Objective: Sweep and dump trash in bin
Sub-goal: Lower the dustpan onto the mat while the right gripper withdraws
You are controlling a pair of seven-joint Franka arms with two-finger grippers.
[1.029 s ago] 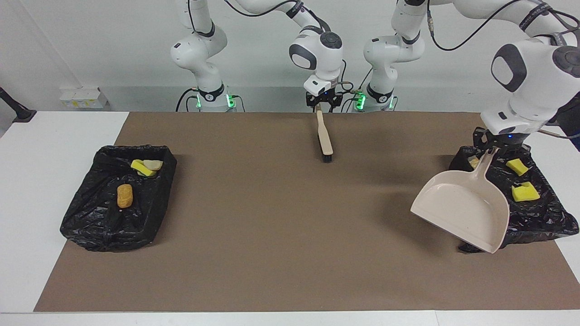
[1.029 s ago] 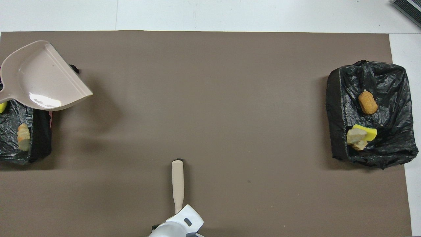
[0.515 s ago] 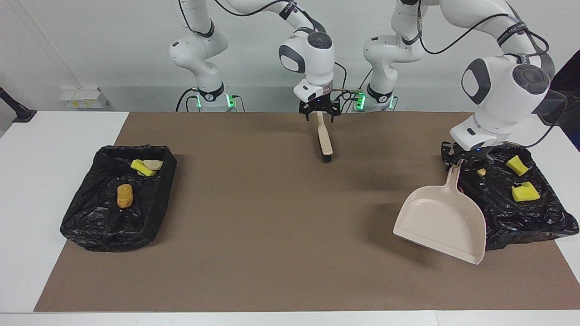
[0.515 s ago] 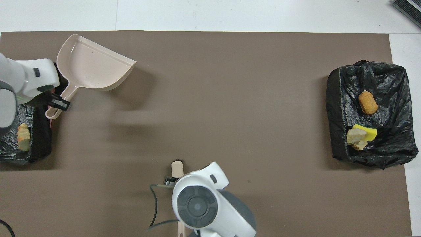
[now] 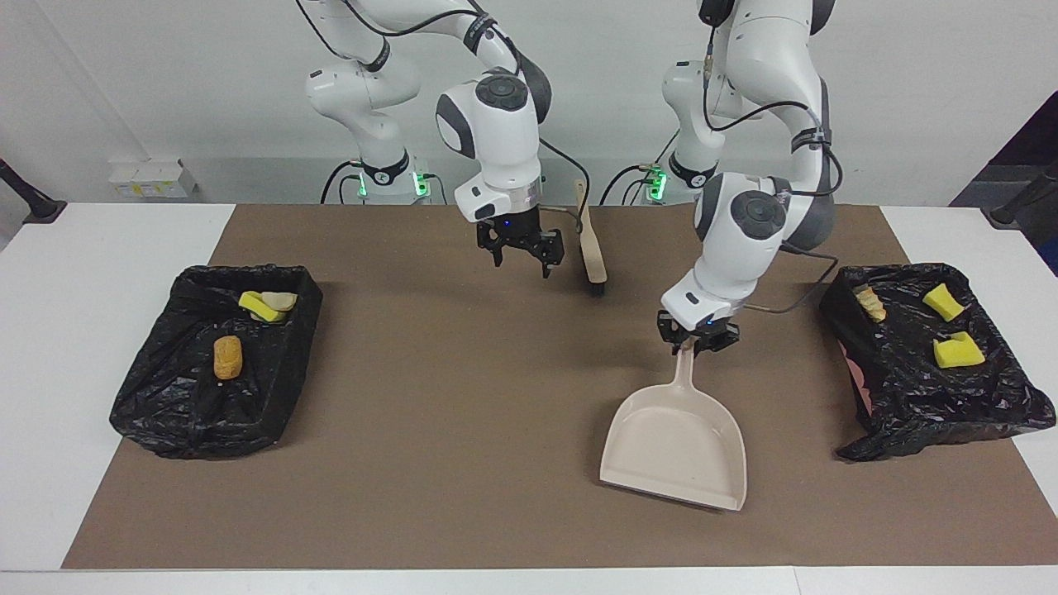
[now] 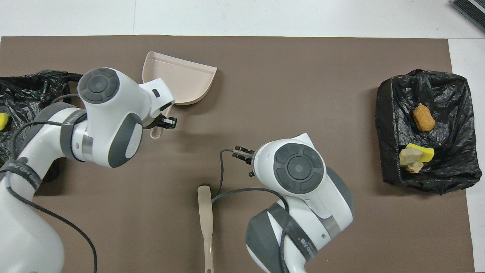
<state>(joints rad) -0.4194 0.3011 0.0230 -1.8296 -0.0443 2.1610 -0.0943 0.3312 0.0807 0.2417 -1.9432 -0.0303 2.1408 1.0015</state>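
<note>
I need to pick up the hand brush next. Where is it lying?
In the facing view the brush lies flat on the brown mat near the robots, mid-table, beside the open right gripper hovering there, untouched.

In the overhead view the left arm's body covers most of the dustpan (image 6: 182, 77) handle and the left gripper's fingers, and the right arm's wrist hides only part of the right gripper. The bin (image 6: 22, 91) at the left arm's end is cut by the picture's edge, its trash (image 6: 2, 120) barely showing.
</note>
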